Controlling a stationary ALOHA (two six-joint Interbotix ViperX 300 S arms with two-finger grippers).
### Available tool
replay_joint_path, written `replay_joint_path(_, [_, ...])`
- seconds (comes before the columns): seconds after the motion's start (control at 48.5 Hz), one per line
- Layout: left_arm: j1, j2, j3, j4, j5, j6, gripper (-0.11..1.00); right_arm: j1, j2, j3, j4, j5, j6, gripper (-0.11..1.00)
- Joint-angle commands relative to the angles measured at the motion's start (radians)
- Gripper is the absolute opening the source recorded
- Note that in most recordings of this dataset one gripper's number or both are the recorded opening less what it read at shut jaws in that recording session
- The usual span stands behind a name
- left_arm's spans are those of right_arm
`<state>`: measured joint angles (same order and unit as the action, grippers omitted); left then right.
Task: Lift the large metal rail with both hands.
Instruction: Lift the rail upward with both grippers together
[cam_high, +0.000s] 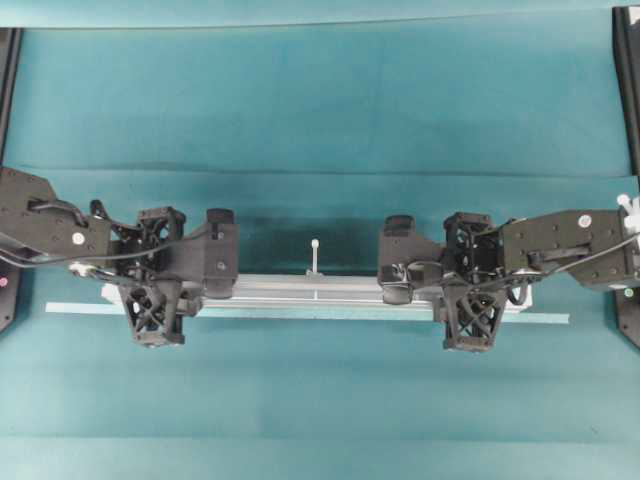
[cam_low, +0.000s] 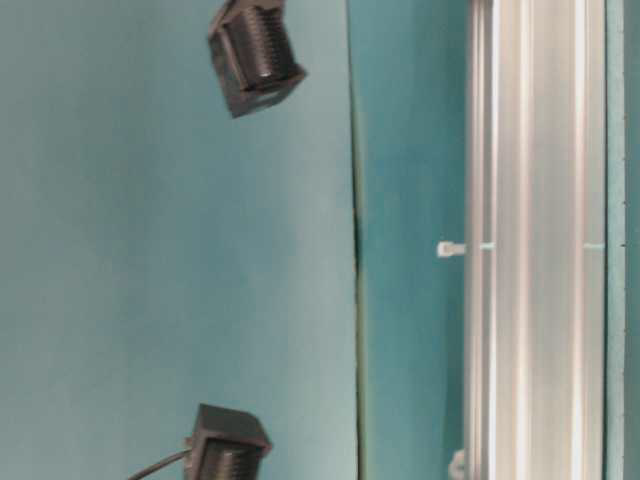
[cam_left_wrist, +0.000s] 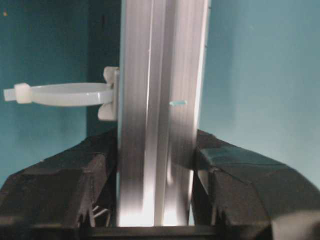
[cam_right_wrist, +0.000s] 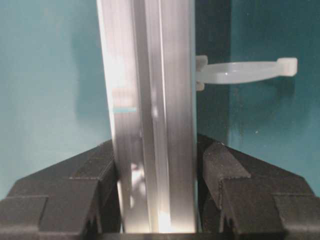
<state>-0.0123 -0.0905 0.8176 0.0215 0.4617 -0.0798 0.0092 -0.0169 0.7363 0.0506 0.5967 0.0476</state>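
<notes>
The large metal rail (cam_high: 310, 288) is a long silver grooved bar lying left to right across the teal cloth. A white peg (cam_high: 315, 255) sticks out from its far side at the middle. My left gripper (cam_high: 155, 278) is shut on the rail near its left end, one finger on each side. My right gripper (cam_high: 470, 282) is shut on it near its right end. In the left wrist view the rail (cam_left_wrist: 160, 75) runs between the jaws of the gripper (cam_left_wrist: 157, 165). The right wrist view shows the same: rail (cam_right_wrist: 150, 65), gripper (cam_right_wrist: 157, 165). A dark shadow lies behind the rail.
A thin flat pale strip (cam_high: 540, 318) lies on the cloth just in front of the rail and reaches past both its ends. Black frame posts (cam_high: 8, 80) (cam_high: 628, 80) stand at the table's far corners. White tie loops (cam_left_wrist: 65, 94) (cam_right_wrist: 240, 71) stick out of the rail's side.
</notes>
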Motion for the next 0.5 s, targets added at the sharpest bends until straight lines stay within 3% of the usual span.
replay_joint_path(0.0, [-0.002,-0.067,-0.035,0.0,0.041,-0.003,0.36,-0.003,-0.049,-0.043,0.014,0.038,0.006,0.38])
replay_joint_path(0.474, [0.017,-0.347,-0.133,0.0,0.278,0.0,0.36,-0.023,-0.19,-0.239,0.043,0.397,0.003,0.38])
